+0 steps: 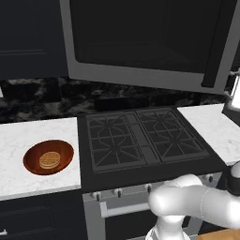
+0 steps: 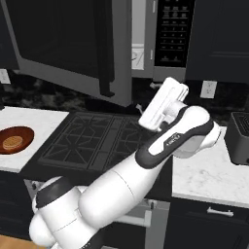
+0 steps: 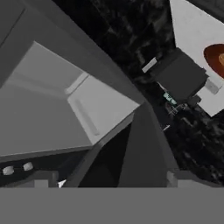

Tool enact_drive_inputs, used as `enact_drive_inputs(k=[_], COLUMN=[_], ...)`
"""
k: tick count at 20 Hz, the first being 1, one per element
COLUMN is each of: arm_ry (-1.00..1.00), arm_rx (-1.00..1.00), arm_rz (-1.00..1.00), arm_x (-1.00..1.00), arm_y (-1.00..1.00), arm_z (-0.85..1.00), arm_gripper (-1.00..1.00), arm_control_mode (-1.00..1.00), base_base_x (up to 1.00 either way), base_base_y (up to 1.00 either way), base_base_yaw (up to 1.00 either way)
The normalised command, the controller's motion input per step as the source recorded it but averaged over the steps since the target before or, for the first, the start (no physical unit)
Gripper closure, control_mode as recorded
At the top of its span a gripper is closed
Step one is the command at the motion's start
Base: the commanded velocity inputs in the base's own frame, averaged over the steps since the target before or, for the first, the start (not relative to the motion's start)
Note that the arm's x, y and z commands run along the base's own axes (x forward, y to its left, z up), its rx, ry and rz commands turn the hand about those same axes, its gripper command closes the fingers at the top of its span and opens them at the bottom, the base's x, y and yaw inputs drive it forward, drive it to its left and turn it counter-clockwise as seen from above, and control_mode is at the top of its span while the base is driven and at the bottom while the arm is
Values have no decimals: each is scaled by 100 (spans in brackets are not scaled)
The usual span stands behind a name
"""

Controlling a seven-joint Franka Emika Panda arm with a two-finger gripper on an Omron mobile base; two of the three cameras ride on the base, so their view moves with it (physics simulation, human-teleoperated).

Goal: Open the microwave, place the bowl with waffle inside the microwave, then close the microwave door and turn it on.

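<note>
The microwave (image 2: pixel 146 41) hangs above the stove, its light grey interior (image 3: pixel 65 100) exposed and its black button panel (image 2: pixel 170 31) at the right. The microwave door (image 1: pixel 140 37) stands swung partly open toward me, dark handle (image 2: pixel 104 48) on its free edge. The reddish-brown bowl (image 1: pixel 48 157) sits on the white counter left of the stove, and the golden waffle (image 1: pixel 49 160) lies in it. My gripper (image 2: pixel 146 96) is open and holds nothing. It hovers just below the microwave's opening, right of the door's free edge, far from the bowl (image 2: pixel 14 140).
The black gas stove (image 1: pixel 140 138) lies between the bowl's counter (image 1: pixel 18 136) and the right counter (image 2: pixel 204 175). A dark toaster (image 2: pixel 238 136) stands on the right counter. The open door overhangs the stove's back half.
</note>
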Motion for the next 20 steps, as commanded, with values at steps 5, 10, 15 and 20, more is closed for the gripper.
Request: enact_drive_inputs(k=[5,10,15,20], arm_ry=[-21,-18,-31,-31], arm_rx=[-21,-13,-11,-12], arm_rz=[18,27,20,17], arm_x=[-25,-90,-100,-100], arm_y=[100,100,100,100], arm_z=[6,0,0,0], arm_gripper=[-100,-100,-100,-100], arm_control_mode=[-100,-100,-100,-100], base_base_x=[0,0,0,0], base_base_y=[0,0,0,0], base_base_yaw=[0,0,0,0])
